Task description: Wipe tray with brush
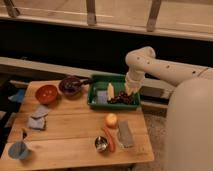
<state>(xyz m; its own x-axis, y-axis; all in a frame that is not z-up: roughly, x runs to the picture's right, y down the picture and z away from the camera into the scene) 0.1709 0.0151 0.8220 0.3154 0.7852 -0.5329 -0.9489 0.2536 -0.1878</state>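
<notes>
Tray: the dark green rectangular plastic tray (106,80) is sitting at the light wooden table's (70,135) far edge, toward its right corner, nearest the arm.
Grapes: a bunch of dark red grapes seems to be lying at the tray's right end; I am unsure.
Gripper: the gripper (131,91) is reaching down over that end; apart or clamped, I cannot tell.

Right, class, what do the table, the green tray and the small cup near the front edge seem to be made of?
Table: wood, matte, pale planks with visible seams. Tray: probably plastic, uniform dark green with moulded raised sides. Cup: likely metal, grey with a bright glint, though it is small. The gripper reaches down at the tray's right end.
</notes>
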